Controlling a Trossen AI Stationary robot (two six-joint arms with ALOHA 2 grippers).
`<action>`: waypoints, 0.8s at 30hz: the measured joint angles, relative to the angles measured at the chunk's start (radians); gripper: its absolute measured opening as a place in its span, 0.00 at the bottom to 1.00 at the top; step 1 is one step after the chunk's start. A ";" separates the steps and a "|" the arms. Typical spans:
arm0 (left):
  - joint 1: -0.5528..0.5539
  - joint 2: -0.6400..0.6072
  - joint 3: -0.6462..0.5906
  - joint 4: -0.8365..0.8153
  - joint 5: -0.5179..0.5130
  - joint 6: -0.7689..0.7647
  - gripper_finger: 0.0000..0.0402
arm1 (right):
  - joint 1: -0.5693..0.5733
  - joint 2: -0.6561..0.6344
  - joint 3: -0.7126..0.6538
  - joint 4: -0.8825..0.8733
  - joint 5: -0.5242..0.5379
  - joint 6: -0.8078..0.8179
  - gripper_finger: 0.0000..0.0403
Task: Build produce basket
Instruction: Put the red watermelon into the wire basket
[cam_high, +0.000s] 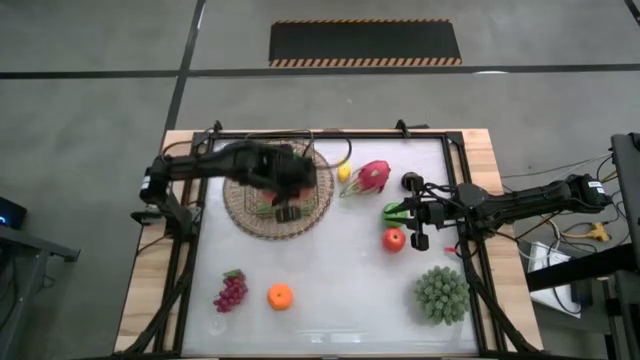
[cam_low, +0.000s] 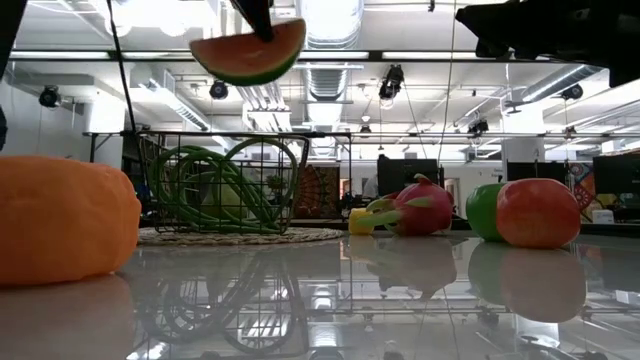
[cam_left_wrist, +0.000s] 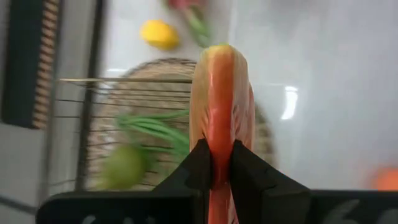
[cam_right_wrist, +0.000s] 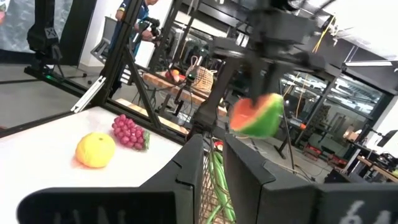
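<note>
While the orange (cam_low: 60, 220) sits nearest on the table (cam_high: 330, 280) beside the purple grapes (cam_high: 230, 290), the spiky green ball (cam_high: 441, 294) lies at the near right. Farther back, the right hand (cam_high: 416, 222) rests with fingers nearly together and nothing held, beside the red apple (cam_high: 394, 239) and green apple (cam_high: 393, 212). Beyond, the left hand (cam_left_wrist: 215, 167) pinches a watermelon slice (cam_low: 250, 52) above the basket (cam_high: 245, 215), which holds green beans (cam_low: 215, 190). Dragon fruit (cam_high: 372, 177) and lemon (cam_high: 344, 172) lie just right of the basket.
</note>
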 joint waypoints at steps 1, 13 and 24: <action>0.023 0.000 0.000 0.002 -0.021 0.022 0.05 | 0.000 0.000 0.000 0.000 0.000 0.000 0.13; 0.218 0.010 -0.035 0.061 -0.034 0.261 0.05 | 0.000 0.000 0.002 -0.010 0.000 0.003 0.13; 0.316 0.010 -0.169 0.154 0.008 0.332 0.05 | 0.000 -0.001 0.004 -0.022 0.000 0.011 0.13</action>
